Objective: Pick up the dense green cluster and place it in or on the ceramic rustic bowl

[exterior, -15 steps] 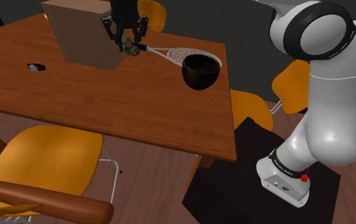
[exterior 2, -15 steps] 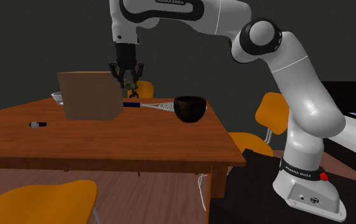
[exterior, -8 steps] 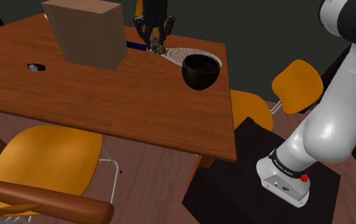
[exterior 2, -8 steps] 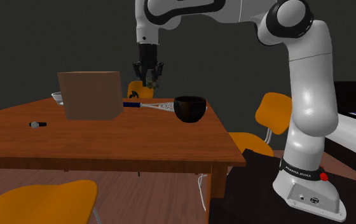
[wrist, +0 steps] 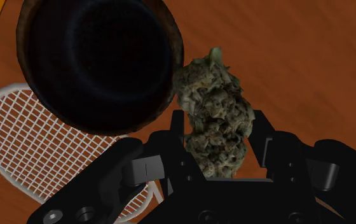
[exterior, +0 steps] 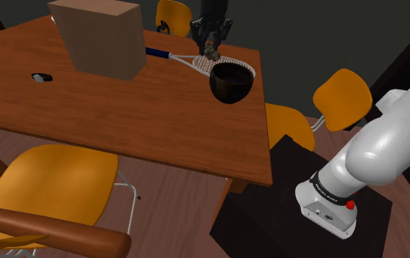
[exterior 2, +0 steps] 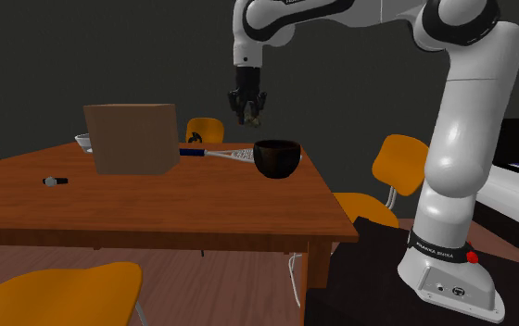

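Observation:
A lumpy grey-green cluster (wrist: 216, 118) is clasped between the black fingers of my gripper (wrist: 216, 137), which is shut on it. In the shoulder view the gripper (exterior: 211, 48) hangs in the air with the cluster (exterior: 211, 53) just above and beyond the dark bowl (exterior: 232, 80). The second exterior view has the gripper (exterior 2: 250, 113) holding the cluster (exterior 2: 255, 119) above the table, slightly to the left of the bowl (exterior 2: 277, 157). Seen from the wrist, the bowl (wrist: 97, 60) is a dark round hollow with a brown rim, lying beside the cluster, not under it.
A white-netted racket (exterior: 196, 62) with a blue handle lies beside the bowl. A brown box (exterior: 99, 37) stands on the wooden table (exterior: 108, 121), and a small dark object (exterior: 42, 77) lies near the shoulder view's left edge. Orange chairs (exterior: 53, 179) surround the table.
My gripper has carried the cluster from beside the brown box to the shoulder view's right, over the racket, up to the bowl's far rim. The arm swung along with it.

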`<action>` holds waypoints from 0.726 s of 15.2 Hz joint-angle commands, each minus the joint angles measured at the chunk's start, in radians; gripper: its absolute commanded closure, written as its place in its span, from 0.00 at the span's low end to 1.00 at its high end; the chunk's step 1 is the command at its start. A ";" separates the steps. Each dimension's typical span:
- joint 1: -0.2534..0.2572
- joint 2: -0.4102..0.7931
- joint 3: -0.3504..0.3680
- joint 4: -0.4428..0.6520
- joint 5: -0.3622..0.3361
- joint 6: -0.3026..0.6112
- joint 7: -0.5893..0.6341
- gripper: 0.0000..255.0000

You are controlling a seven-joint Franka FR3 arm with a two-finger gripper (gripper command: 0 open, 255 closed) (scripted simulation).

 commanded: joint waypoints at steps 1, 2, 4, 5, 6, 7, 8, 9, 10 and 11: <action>-0.022 -0.061 -0.023 -0.064 0.016 0.006 -0.049 1.00; -0.032 -0.085 -0.036 -0.090 0.022 0.009 -0.073 1.00; -0.051 -0.130 -0.063 -0.139 0.030 0.014 -0.122 1.00; -0.060 -0.151 -0.078 -0.162 0.032 0.016 -0.146 1.00; -0.069 -0.171 -0.092 -0.183 0.034 0.018 -0.170 1.00; -0.084 -0.202 -0.117 -0.216 0.036 0.019 -0.210 1.00; -0.083 -0.203 -0.117 -0.230 0.036 0.033 -0.210 1.00; -0.082 -0.204 -0.117 -0.245 0.036 0.046 -0.210 1.00; -0.082 -0.204 -0.117 -0.258 0.036 0.060 -0.210 1.00; -0.082 -0.205 -0.117 -0.272 0.036 0.073 -0.210 1.00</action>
